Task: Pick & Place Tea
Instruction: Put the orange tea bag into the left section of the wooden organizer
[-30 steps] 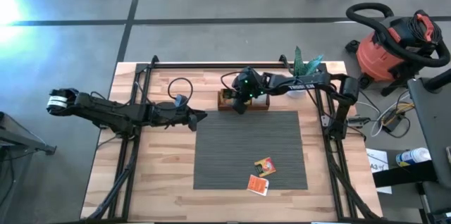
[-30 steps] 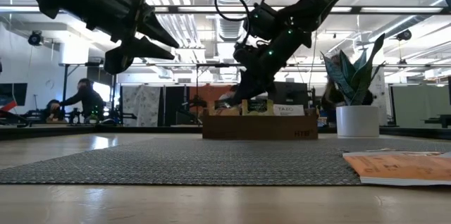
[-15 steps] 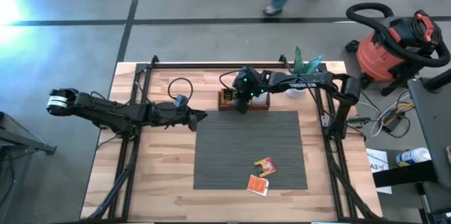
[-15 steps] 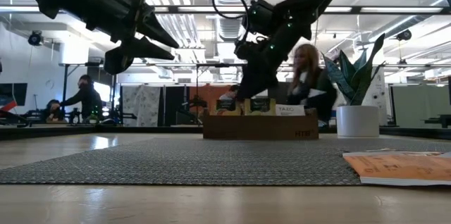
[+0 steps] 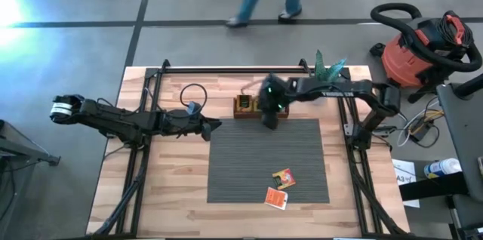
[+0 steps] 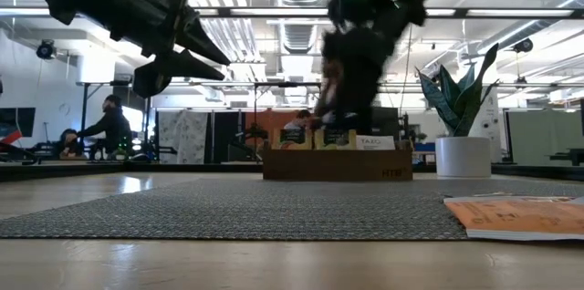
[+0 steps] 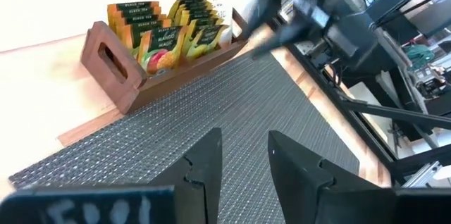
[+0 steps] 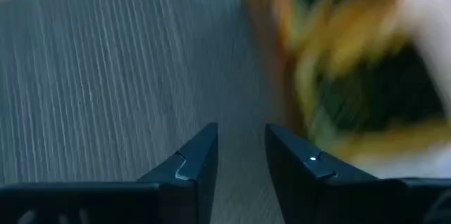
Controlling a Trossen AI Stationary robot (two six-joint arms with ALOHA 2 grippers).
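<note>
I am seeing two sachets (image 5: 281,188) lying on the mat (image 5: 268,161) while most of the tea (image 7: 169,30) is sitting in the tray (image 7: 141,76), so plenty is left; my right gripper (image 5: 268,121) is hanging by the tray, fingers open and empty, left gripper (image 5: 215,125) waiting open

Both arms matte black, slim tubular links with blocky joint housings; left arm (image 5: 128,119) has at its elbow a white cylindrical cap with dark bands; thin black cable loops off its forearm; right arm (image 5: 332,89) carries white lettering along the upper link, green LED glowing near the wrist; left end effector (image 7: 239,164) has two flat dark angular fingers; right end effector (image 8: 239,160) the same, small light dot on one finger.
</note>
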